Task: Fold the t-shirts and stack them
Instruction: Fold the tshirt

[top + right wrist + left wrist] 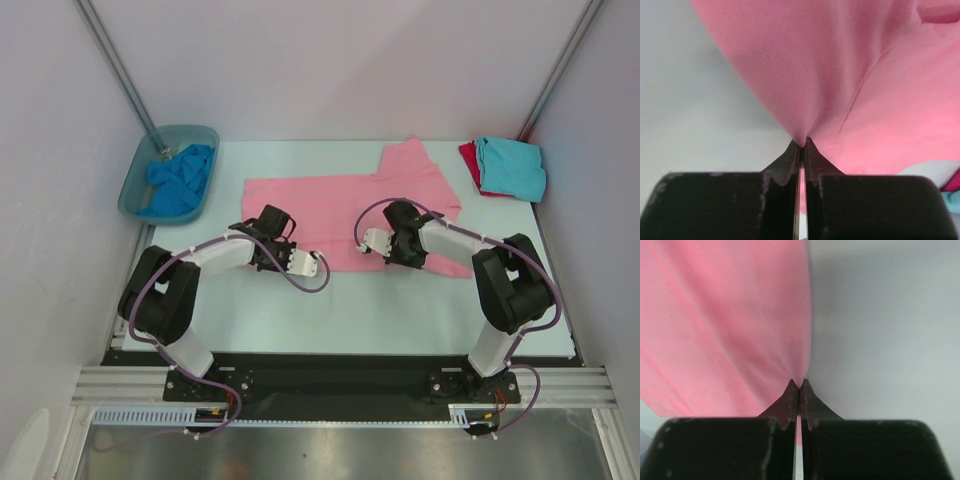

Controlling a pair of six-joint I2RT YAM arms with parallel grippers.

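Evidently a pull on the pink t-shirt (330, 195), spread on the table (400, 310), is starting: left gripper (799, 385) and right gripper (803, 142) are each clamped on its six-o'clock side edge. Next, I judge, let go of that edge.

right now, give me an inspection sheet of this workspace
surface: pale table, flat
job's things: pink shirt spread out mid-table; turquoise shirt folded on red shirt, far right; blue shirt crumpled
clutter: grey-blue tub at far left, holding the blue shirt
grippers: left gripper and right gripper each shut on the pink shirt's near edge
cables: purple cables loop along both arms
surroundings: white walls, metal poles in far corners
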